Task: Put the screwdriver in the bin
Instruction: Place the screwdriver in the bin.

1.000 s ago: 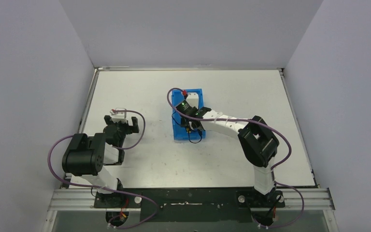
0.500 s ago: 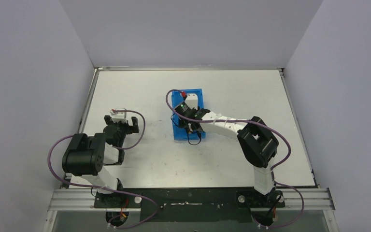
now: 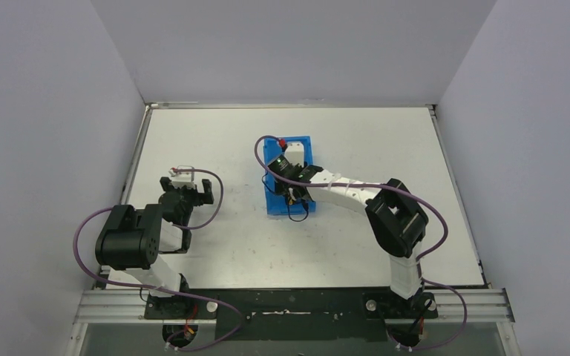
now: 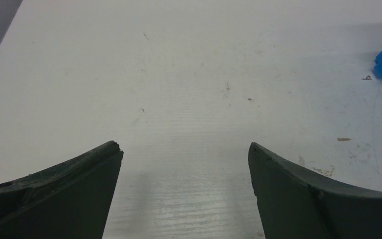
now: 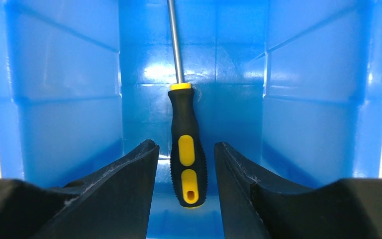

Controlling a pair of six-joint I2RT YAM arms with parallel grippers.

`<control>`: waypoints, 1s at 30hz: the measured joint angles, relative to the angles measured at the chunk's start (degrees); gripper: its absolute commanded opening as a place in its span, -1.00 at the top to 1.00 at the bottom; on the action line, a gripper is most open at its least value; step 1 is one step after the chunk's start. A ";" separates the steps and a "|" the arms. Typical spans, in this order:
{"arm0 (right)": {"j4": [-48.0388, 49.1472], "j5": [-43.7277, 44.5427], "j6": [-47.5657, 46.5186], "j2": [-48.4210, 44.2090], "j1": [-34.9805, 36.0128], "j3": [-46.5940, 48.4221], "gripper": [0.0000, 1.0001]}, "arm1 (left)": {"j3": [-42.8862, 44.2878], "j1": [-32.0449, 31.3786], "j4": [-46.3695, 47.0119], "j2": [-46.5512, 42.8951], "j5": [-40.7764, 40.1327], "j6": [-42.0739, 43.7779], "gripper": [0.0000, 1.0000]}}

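Screwdriver inside bin, probably light, stiff, best gripped at its ribbed handle; right claw narrowly parted astride it; left claw wide.

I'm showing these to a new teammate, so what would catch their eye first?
The bright blue bin near the middle of the table stands out, the right arm reaching into it. The right wrist view shows the yellow-and-black screwdriver inside it, between the fingers of the right gripper, a slim gap each side. The left gripper hangs open at the left.
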 measured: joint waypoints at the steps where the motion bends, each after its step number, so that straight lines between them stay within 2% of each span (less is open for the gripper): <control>1: -0.37 0.11 0.00 -0.04 0.00 0.35 0.09 | 0.00 0.00 0.00 0.00 0.00 0.00 -0.94; 23: -14.82 1.77 -4.76 -2.38 0.00 21.59 0.11 | 0.00 0.00 0.00 0.00 0.00 0.00 -0.94; 30: -17.97 2.01 -6.95 -2.45 -0.79 25.64 0.04 | 0.00 0.00 0.00 0.00 0.00 0.00 -0.94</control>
